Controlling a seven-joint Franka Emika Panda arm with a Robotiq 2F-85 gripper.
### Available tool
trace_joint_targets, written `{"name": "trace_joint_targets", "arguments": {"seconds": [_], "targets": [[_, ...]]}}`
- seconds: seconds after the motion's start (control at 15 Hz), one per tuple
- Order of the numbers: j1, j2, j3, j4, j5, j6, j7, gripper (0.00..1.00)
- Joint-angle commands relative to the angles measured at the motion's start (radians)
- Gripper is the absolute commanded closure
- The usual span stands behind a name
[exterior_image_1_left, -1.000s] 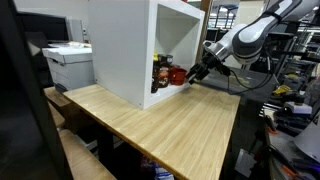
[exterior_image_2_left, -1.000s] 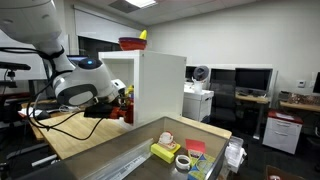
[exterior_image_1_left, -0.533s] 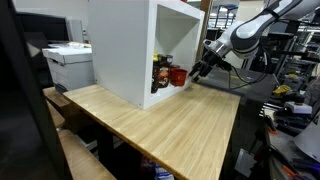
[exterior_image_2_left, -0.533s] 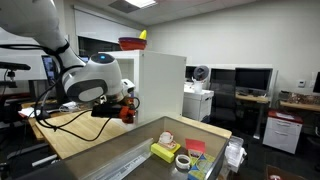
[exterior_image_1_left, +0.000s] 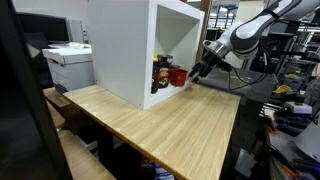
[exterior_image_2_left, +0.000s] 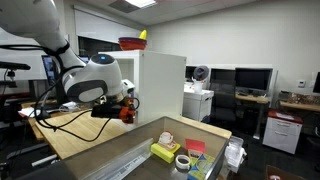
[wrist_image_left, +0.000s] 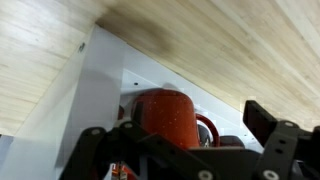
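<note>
The jaws stood wide open and held nothing. The red mug (exterior_image_1_left: 178, 74) stood upright at the mouth of the white box (exterior_image_1_left: 125, 50) on the bench (exterior_image_1_left: 170, 125), straight ahead of the jaws, just left of them.

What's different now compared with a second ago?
The tool spread its jaws a bit wider at the red mug, and the arm shifted slightly at the same height. Whether it had held the mug is unclear. The mug, the white cabinet and the wooden table stayed put.
</note>
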Motion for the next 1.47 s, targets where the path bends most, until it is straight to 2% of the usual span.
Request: {"name": "trace_joint_targets", "arguments": {"seconds": [0.0,0.27,0.33,0.53,1.4], "targets": [[0.031,-0.004,-0.007,0.011,-0.003,-0.008,0.012,0.0],[0.088,0.02,-0.029,0.015,0.0,0.004,0.032,0.0],[0.042,-0.006,-0.017,0.001,-0.009,-0.004,0.011,0.0],[0.073,-0.006,-0.025,0.012,-0.011,-0.003,0.015,0.0],[0.105,-0.004,-0.039,0.034,-0.007,-0.005,0.022,0.0]]}}
